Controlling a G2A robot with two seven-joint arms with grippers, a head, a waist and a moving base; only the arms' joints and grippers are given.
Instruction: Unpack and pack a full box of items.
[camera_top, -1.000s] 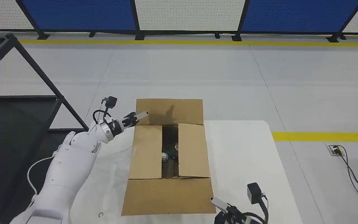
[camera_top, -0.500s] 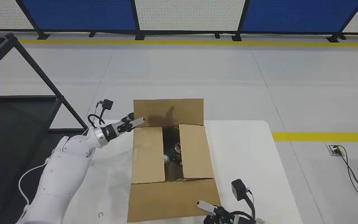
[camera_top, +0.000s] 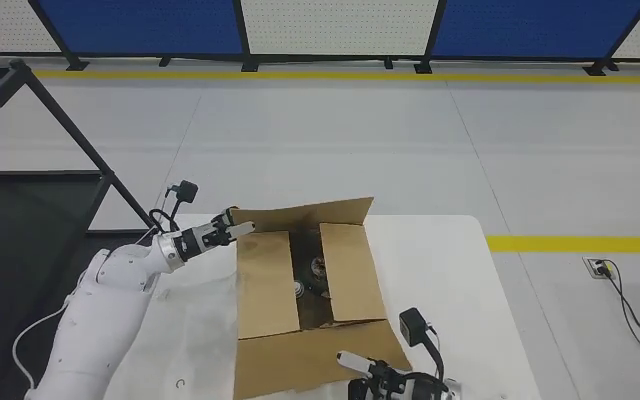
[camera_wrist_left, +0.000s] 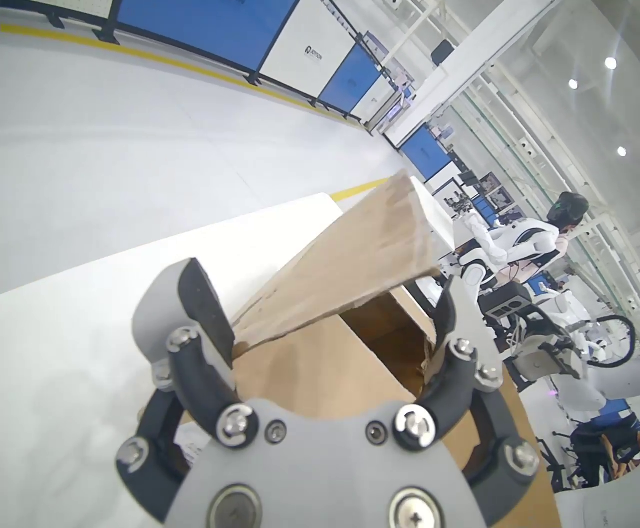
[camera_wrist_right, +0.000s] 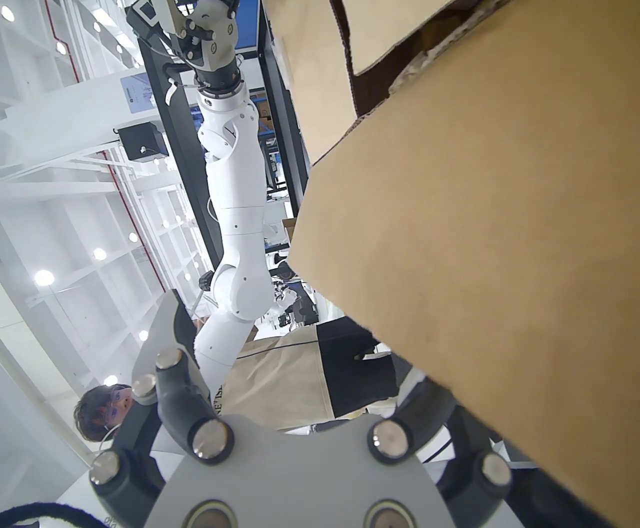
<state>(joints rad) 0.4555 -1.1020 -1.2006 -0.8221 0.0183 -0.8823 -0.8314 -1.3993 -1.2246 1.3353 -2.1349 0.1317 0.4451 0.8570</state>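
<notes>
The far flap (camera_top: 305, 214) has risen, and the right claw (camera_top: 352, 362) slid leftward at the near flap (camera_top: 295, 365).

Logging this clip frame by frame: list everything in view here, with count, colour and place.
box: one, brown cardboard, mid-table, partly open
far flap: one, brown, tilted up at the box's far edge
near flap: one, brown, at the box's near edge
side flaps: two, brown, folded over the top with a gap between them
items: count unclear, dark, inside the box, seen through the gap
table: one, white, under the box
partitions: several, blue and white, along the far side of the floor
left gripper: one, grey and black, open, at the far flap's corner
right gripper: one, grey and black, open, at the near flap
</notes>
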